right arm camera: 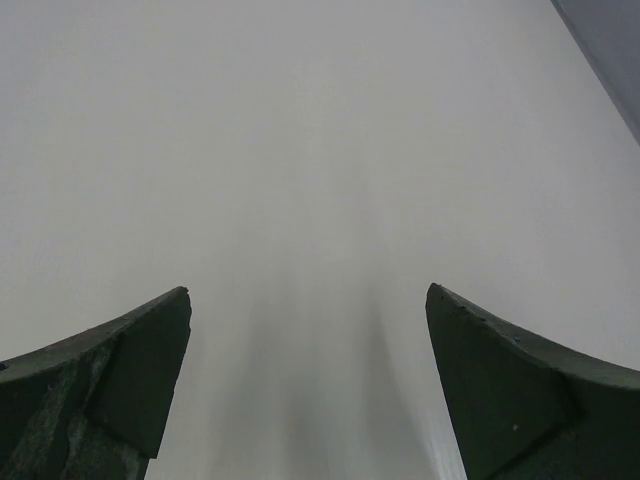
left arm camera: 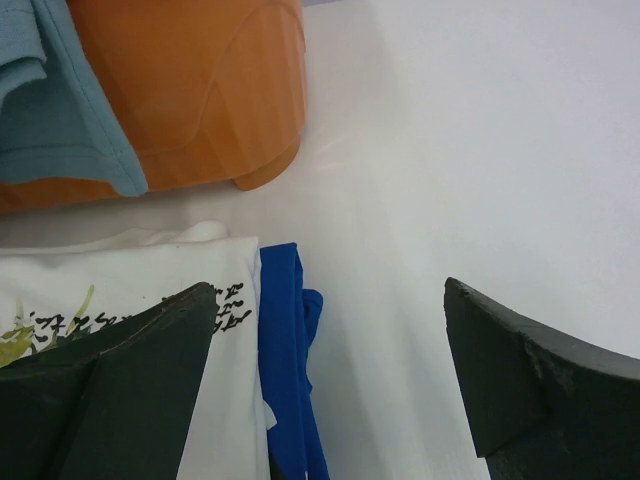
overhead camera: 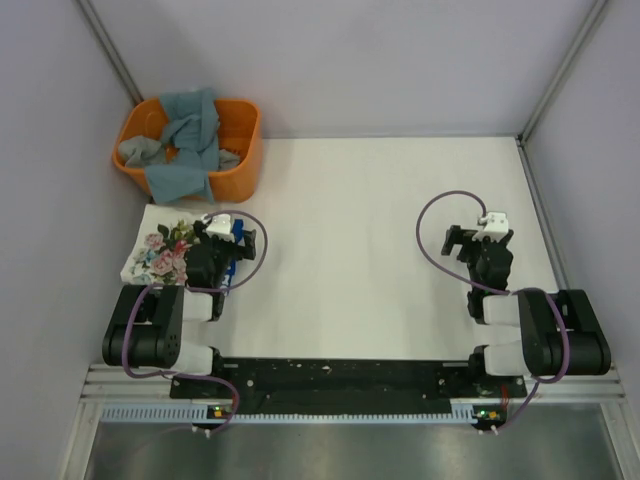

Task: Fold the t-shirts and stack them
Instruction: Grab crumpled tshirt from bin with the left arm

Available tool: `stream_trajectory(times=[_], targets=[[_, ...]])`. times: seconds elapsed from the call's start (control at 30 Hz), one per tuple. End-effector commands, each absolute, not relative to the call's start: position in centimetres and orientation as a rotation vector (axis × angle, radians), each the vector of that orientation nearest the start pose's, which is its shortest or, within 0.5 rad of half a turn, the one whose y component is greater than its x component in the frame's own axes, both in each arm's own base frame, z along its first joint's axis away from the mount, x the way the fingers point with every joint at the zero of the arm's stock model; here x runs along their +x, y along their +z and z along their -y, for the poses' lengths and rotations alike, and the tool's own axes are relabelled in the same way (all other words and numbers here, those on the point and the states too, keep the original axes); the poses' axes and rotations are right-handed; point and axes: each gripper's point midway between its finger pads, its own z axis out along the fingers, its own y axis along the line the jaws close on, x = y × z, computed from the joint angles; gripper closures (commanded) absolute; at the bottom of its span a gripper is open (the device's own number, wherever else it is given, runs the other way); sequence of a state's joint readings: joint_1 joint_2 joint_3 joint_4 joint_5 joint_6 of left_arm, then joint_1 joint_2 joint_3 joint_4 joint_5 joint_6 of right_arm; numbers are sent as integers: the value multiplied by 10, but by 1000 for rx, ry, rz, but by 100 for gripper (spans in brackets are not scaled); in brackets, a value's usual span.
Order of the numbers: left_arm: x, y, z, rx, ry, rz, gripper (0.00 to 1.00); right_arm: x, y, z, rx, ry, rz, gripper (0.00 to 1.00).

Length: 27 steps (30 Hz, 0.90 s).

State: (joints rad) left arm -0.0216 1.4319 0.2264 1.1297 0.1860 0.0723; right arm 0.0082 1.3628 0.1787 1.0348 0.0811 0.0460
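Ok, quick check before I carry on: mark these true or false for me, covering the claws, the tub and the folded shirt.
1. The left claw is open. True.
2. The right claw grips a shirt. False: it is open above the table, holding nothing.
3. The blue-grey shirts lie in the orange tub. True.
4. The floral shirt lies on the table's right side. False: it lies on the left side, in front of the tub.

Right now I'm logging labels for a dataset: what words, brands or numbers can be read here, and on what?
Folded white shirt: a few small black printed marks beside its leaf pattern, too blurred to read.
Nothing else carries any text.
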Motion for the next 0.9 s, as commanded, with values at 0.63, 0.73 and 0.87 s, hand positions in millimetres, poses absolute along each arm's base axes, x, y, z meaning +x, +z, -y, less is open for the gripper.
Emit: stream_trajectory(times=[0.63,0.73,0.87], targets=[[300,159,97,640,-265,-1258,1,365,112,8,91,-12,-1640,1],[283,165,101,683,-258,-1192,2,365,112,8,92,-13,-1640,1],[273,214,87,563,-225,-1038,2,365,112,9,92,-13,-1642,1]])
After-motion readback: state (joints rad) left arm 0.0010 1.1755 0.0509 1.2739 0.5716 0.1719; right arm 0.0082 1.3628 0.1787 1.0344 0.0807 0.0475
